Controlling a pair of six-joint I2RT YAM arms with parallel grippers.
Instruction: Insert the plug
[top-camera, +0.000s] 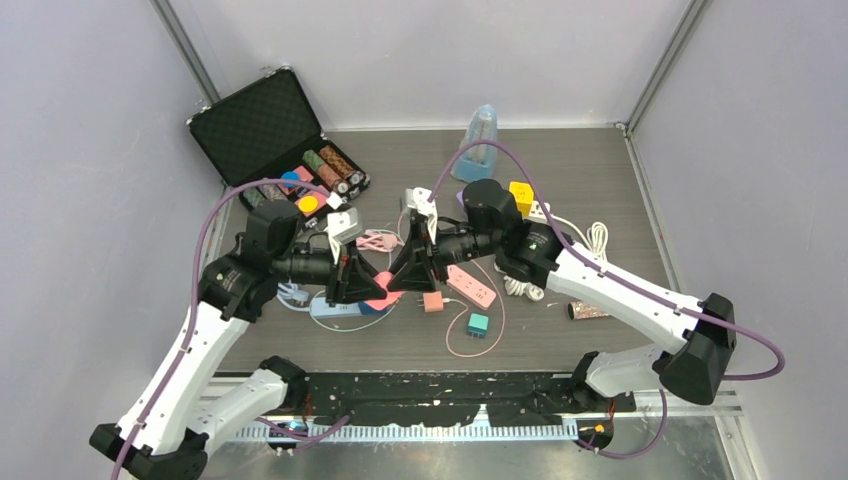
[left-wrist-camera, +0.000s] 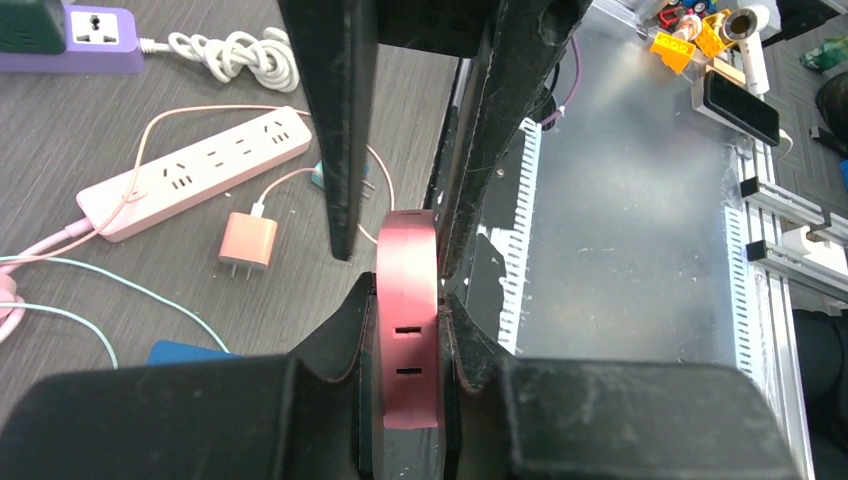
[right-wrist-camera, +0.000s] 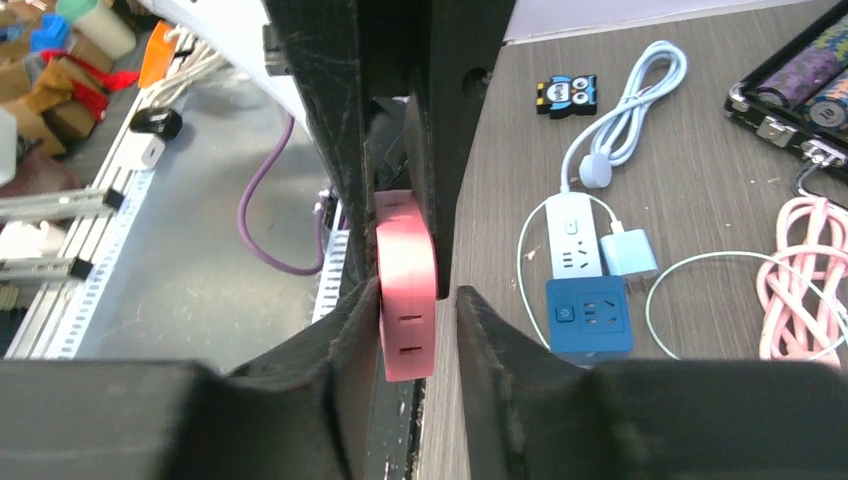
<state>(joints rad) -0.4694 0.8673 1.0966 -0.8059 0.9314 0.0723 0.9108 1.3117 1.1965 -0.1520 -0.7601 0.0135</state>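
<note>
A pink socket block with two slots on its face hangs high above the table centre, and my left gripper is shut on it. In the left wrist view the block is pinched tight between both pads. My right gripper faces it from the other side. In the right wrist view the block lies against the left finger, while a narrow gap separates it from the right finger. A small pink plug with prongs lies loose on the table.
A pink power strip and a teal plug lie right of centre. A blue socket cube, a white strip and a pale blue charger lie to the left. An open black case stands at the back left.
</note>
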